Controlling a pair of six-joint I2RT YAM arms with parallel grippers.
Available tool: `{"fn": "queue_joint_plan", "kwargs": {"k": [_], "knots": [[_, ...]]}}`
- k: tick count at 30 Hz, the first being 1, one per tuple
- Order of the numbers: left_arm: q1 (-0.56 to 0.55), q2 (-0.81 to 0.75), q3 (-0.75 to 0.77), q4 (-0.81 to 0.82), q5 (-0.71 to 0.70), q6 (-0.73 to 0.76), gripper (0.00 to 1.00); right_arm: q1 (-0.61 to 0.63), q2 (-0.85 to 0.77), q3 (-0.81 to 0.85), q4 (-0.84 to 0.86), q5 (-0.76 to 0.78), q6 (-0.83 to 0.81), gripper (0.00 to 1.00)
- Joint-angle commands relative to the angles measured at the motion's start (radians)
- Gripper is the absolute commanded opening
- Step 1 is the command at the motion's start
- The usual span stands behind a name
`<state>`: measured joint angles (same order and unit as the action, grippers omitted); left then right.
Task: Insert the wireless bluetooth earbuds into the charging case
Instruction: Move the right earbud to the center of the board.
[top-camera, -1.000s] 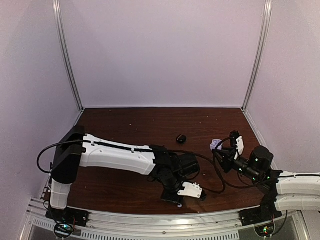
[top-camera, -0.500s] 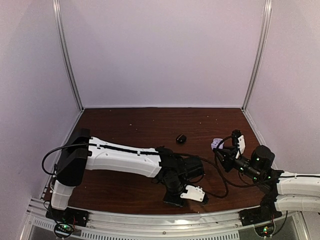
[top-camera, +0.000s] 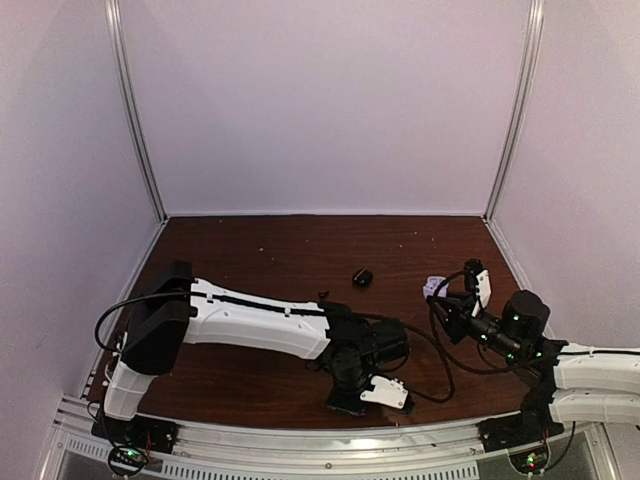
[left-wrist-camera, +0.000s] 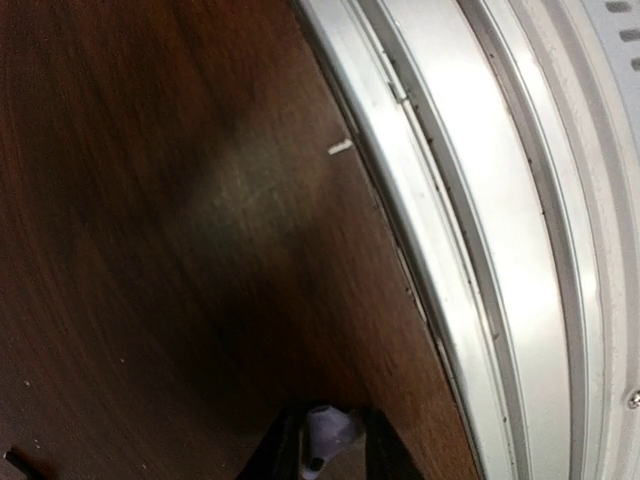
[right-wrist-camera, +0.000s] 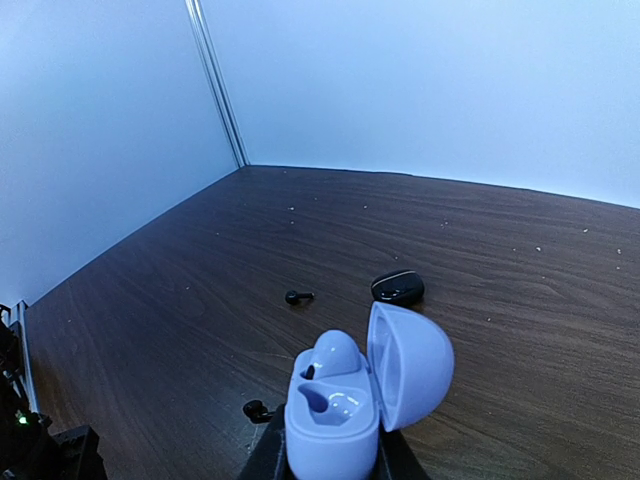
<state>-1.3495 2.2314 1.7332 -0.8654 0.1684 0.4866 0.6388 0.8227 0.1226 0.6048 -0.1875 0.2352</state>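
Observation:
In the left wrist view a pale lavender earbud (left-wrist-camera: 331, 432) sits between my left gripper's (left-wrist-camera: 330, 452) dark fingers (left-wrist-camera: 276, 456), which are shut on it just above the wood near the table's front rail. My right gripper (right-wrist-camera: 332, 450) is shut on the open lavender charging case (right-wrist-camera: 335, 420), held above the table with its lid (right-wrist-camera: 410, 365) tipped to the right. One pale earbud (right-wrist-camera: 336, 352) is seated in the case and the socket beside it is empty. Two black earbuds (right-wrist-camera: 298, 296) (right-wrist-camera: 255, 410) lie loose on the table. From above, the case (top-camera: 431, 287) is at the right.
A shut black case (right-wrist-camera: 398, 287) (top-camera: 362, 277) lies on the brown table beyond the lavender one. The aluminium front rail (left-wrist-camera: 470, 230) runs close beside my left gripper (top-camera: 349, 404). White walls enclose the table on three sides.
My left arm has come down a little near the front edge, and its jaws have narrowed onto the pale earbud. The right arm holds the case almost still.

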Motion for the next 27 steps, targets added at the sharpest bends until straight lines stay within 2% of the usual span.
{"fn": "queue_joint_plan", "kwargs": {"k": [1, 6, 10, 19, 27], "knots": [[-0.005, 0.006, -0.003, -0.006, 0.005, 0.008, 0.22, -0.007, -0.009, 0.003, 0.017, -0.015, 0.003, 0.06], [0.005, -0.028, -0.071, 0.005, -0.006, -0.023, 0.17, -0.007, -0.01, 0.005, 0.015, -0.015, 0.001, 0.06], [0.052, -0.092, -0.19, 0.037, -0.017, -0.101, 0.17, -0.007, -0.006, 0.008, 0.017, -0.018, 0.0, 0.06], [0.269, -0.291, -0.51, 0.178, -0.061, -0.429, 0.18, -0.009, 0.025, 0.015, 0.038, -0.031, 0.001, 0.07], [0.328, -0.329, -0.572, 0.076, -0.099, -0.614, 0.22, -0.009, 0.029, 0.021, 0.034, -0.037, 0.003, 0.07]]}}
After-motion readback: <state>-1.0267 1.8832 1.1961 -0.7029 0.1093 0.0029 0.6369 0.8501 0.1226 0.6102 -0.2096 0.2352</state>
